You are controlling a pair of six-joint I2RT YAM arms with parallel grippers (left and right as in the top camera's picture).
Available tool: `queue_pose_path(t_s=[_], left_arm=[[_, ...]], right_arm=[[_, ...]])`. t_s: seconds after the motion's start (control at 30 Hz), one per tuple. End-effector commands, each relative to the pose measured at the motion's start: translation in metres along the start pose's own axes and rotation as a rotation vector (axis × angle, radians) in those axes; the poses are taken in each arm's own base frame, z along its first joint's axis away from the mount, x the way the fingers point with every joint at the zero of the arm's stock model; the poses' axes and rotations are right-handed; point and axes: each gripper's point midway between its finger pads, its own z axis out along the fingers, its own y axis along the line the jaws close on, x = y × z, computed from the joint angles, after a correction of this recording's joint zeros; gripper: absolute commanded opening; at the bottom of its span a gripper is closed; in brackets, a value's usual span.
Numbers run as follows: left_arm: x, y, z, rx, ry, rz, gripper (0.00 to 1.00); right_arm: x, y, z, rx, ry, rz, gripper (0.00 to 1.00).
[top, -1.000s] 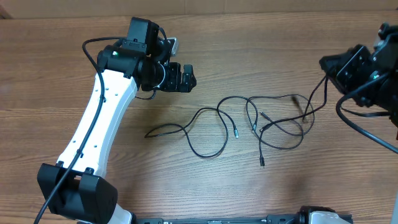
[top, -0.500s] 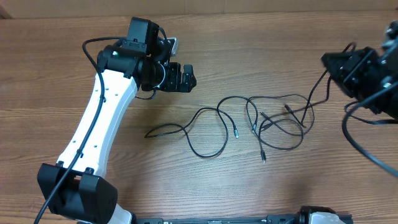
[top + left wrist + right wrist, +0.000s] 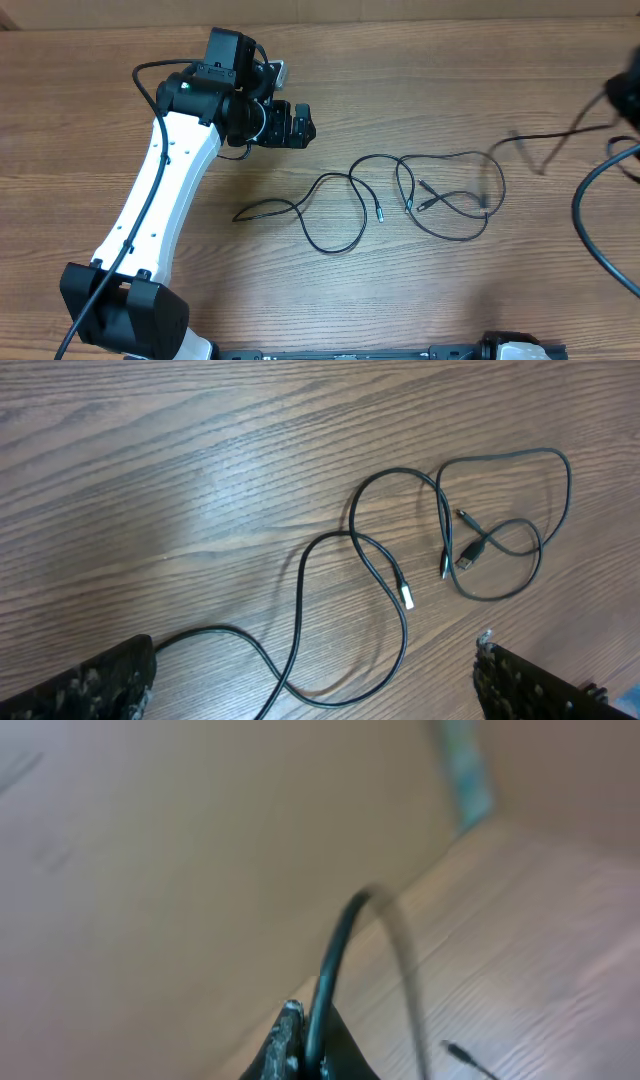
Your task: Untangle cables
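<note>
Thin black cables (image 3: 380, 212) lie in loose loops on the wooden table (image 3: 420, 70), mid-table. One cable strand (image 3: 575, 131) stretches, blurred, from the right loop toward the right edge. My right gripper (image 3: 628, 98) is mostly out of the overhead view. The right wrist view shows it (image 3: 305, 1042) shut on that black cable (image 3: 335, 945), lifted off the table. My left gripper (image 3: 300, 124) hovers up and left of the loops. In the left wrist view it (image 3: 312, 652) is open and empty, with the cables (image 3: 405, 595) ahead of it.
A loose plug end (image 3: 456, 1051) hangs or lies below the right gripper. The white left arm (image 3: 160, 190) crosses the left side of the table. A thick black arm cable (image 3: 595, 230) curves at the right edge.
My right gripper has moved right, almost out of the overhead view, pulling one cable out of the right loop. The plug end below the loops is gone. The left arm has not moved.
</note>
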Motion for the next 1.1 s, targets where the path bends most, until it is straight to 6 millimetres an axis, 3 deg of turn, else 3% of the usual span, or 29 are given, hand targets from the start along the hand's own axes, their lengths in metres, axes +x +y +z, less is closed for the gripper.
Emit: queue_pose_path(t_s=[0.0, 0.2, 0.37, 0.47, 0.6, 0.83, 1.07], left_arm=[[-0.003, -0.001, 0.001, -0.005, -0.004, 0.010, 1.00], [-0.003, -0.001, 0.001, -0.005, -0.004, 0.009, 1.00], [-0.003, -0.001, 0.001, -0.005, -0.004, 0.009, 1.00], [-0.003, -0.001, 0.001, -0.005, -0.005, 0.010, 1.00], [-0.003, -0.001, 0.001, -0.005, -0.004, 0.010, 1.00], [-0.003, -0.001, 0.001, -0.005, -0.004, 0.009, 1.00], [-0.003, -0.001, 0.001, -0.005, -0.004, 0.010, 1.00]], right_arm=[[-0.049, -0.052, -0.016, 0.323, -0.276, 0.001, 0.04], [-0.062, -0.088, -0.021, 0.601, -0.388, -0.052, 0.04], [-0.069, -0.107, -0.013, 0.738, -0.426, -0.073, 0.04], [-0.075, -0.132, -0.004, 0.826, -0.421, -0.058, 0.04], [-0.081, -0.212, 0.023, 0.948, -0.302, 0.053, 0.04], [-0.079, -0.319, 0.049, 1.001, -0.170, 0.275, 0.04], [-0.050, -0.391, 0.084, 0.908, 0.012, 0.479, 0.04]])
